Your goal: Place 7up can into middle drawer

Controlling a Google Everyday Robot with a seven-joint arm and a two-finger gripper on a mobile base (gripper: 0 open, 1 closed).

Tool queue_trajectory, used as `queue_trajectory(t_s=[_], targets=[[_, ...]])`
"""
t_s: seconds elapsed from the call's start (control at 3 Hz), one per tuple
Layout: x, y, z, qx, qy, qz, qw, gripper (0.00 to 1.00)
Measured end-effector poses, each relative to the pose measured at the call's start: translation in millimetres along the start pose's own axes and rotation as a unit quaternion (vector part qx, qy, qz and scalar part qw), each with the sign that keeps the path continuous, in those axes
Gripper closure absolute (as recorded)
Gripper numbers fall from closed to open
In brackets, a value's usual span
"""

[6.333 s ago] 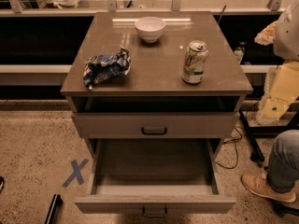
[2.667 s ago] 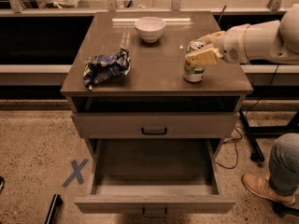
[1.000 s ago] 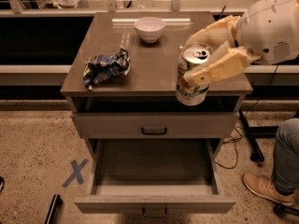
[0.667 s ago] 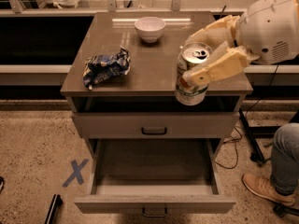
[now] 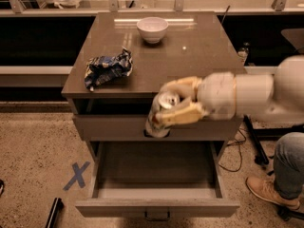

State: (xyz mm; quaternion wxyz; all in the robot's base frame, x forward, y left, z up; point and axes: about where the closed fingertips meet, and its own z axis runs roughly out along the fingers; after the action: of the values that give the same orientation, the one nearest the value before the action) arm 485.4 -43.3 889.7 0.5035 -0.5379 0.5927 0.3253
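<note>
Down from the cabinet top since a moment ago, the gripper now holds the 7up can before the cabinet's front edge. The middle drawer stands pulled out at the cabinet's base, directly below the clasped can. A snack bag lies on the cabinet's left side, a bowl at its back.
</note>
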Motion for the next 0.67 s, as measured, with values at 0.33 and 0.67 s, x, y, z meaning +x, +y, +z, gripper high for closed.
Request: queue_trajectory(t_s=[0.33,0.67], targets=[[87.1,15.9,20.4,0.003,-0.019,-0.003,0.9998,1.0],[130.6,19.6,5.8,0.033,-0.002,0.001,0.9995,1.0]])
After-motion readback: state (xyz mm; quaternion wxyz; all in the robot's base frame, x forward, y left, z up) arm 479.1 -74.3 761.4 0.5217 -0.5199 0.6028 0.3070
